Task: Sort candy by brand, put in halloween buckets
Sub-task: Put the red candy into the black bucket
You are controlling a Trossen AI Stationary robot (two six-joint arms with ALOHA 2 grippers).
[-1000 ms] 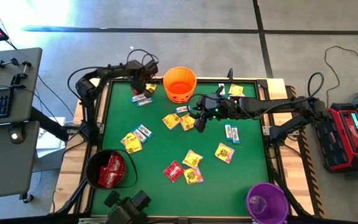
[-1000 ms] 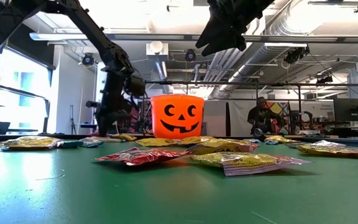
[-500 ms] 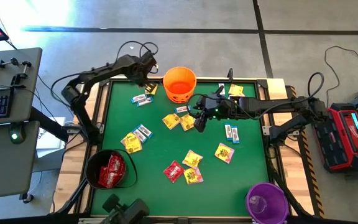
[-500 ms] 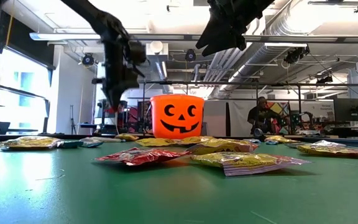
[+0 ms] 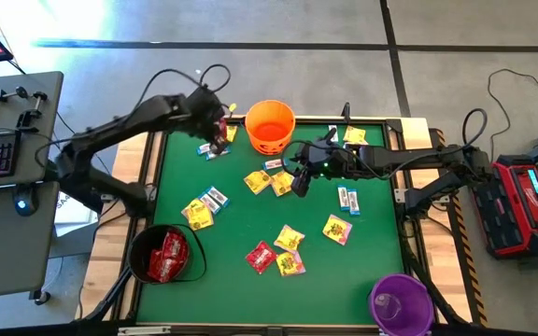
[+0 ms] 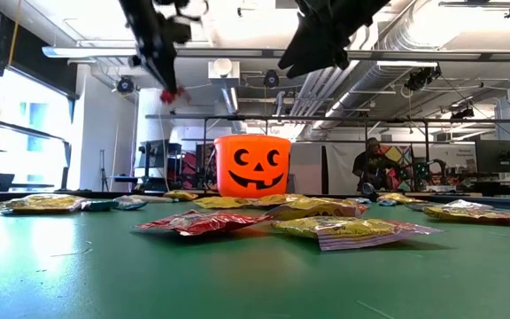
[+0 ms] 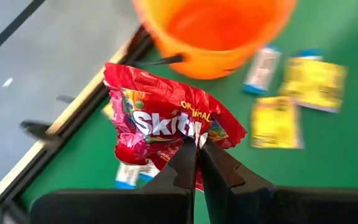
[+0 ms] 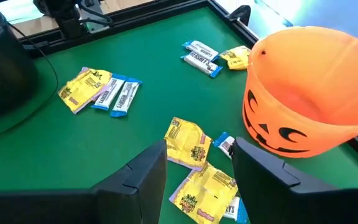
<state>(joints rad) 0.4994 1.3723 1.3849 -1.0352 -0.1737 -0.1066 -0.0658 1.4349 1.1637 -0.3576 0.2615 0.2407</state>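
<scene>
Green counter (image 5: 241, 219) carries scattered candy; a red packet (image 7: 160, 124) hangs pinched in the left pincer (image 7: 197, 144) above the far-left corner, beside the orange bucket (image 5: 270, 126). Likely next: carrying it to the black bucket (image 5: 165, 254). Right pincer (image 8: 197, 163) hovers wide, empty.

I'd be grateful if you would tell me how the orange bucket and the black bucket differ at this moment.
The orange bucket stands at the table's far edge; the black bucket stands at the near left corner. The orange bucket looks empty inside in the high view, while the black bucket holds red candy packets. The orange bucket shows a jack-o'-lantern face in the low view; no pattern shows on the black bucket. Both are small, round, upright and open-topped.
</scene>
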